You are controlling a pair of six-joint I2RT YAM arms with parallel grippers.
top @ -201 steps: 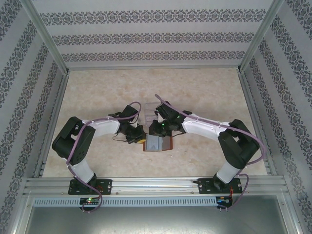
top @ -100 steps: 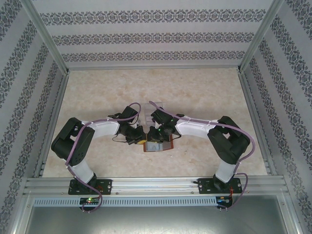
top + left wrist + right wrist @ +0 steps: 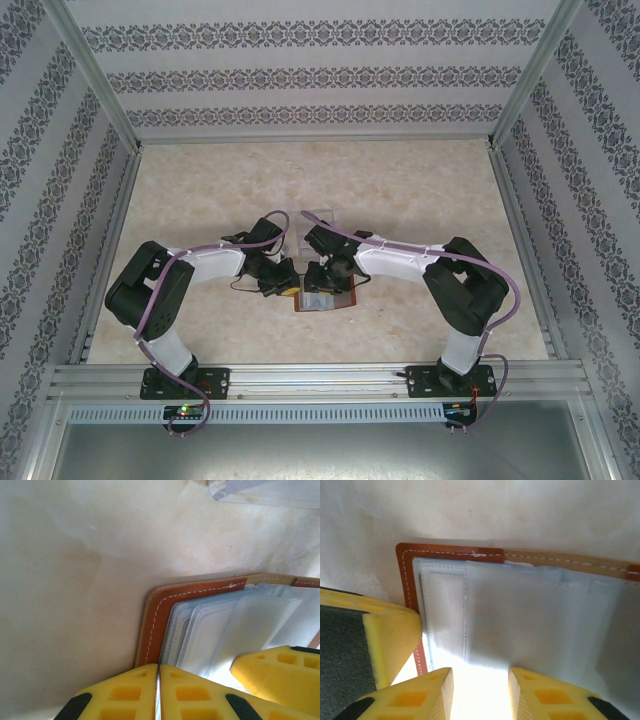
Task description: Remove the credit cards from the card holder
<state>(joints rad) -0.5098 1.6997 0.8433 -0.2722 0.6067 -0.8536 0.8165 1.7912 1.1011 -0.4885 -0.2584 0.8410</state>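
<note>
The card holder (image 3: 450, 553) lies open, no credit cards visibly out yet — my left pincer (image 3: 159, 672) pressed together, my right pincer (image 3: 479, 677) apart over its pockets (image 3: 520, 615).

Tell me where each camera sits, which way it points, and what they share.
Top external: above, behind the bases, looking down on the table; both arms, left hand and right hand at the card holder.
Left wrist: on the left arm, looking down at the holder's corner; its shut fingers below.
Right wrist: on the right arm, looking down at the pockets; its parted fingers below.
Shared: the card holder.
</note>
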